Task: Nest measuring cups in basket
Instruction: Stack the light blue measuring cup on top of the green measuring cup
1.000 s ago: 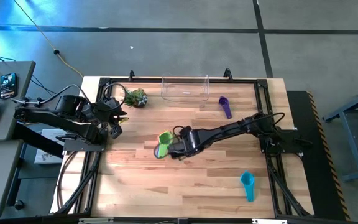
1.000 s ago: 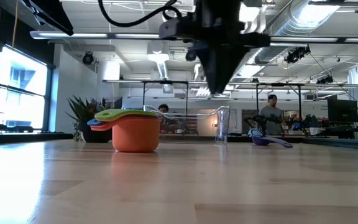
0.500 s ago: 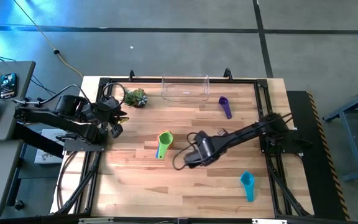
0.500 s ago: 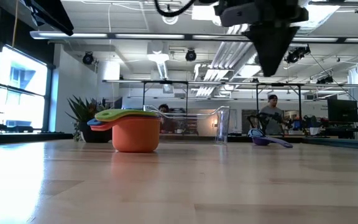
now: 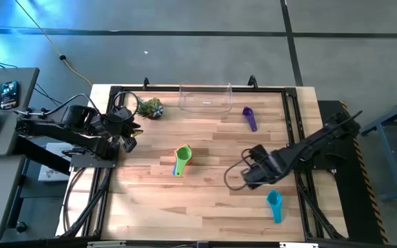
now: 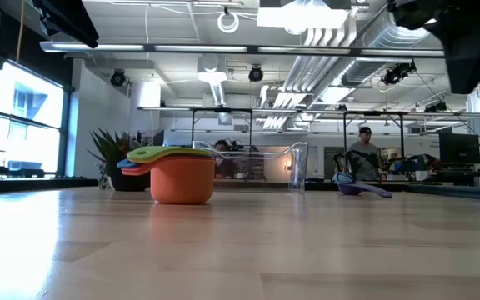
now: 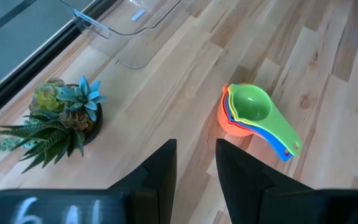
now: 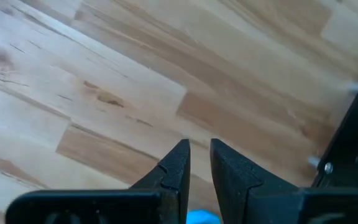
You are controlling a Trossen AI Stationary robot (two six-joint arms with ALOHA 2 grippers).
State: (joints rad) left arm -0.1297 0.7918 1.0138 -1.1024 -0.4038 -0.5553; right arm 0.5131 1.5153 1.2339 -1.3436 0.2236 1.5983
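The right claw (image 5: 248, 176), its dark fingers nearly together and empty, hangs near the small teal plastic measuring cup (image 5: 274, 204) on the wooden table (image 5: 212, 207), a light, stiff, slippery scoop probably best pinched at its rim or handle.

A nested stack of cups (image 5: 182, 158), green on top and orange at the bottom, sits mid-table. A purple cup (image 5: 249, 117) lies right of the empty clear basket (image 5: 205, 98) at the far edge; a teal cup (image 5: 274, 204) lies near right.
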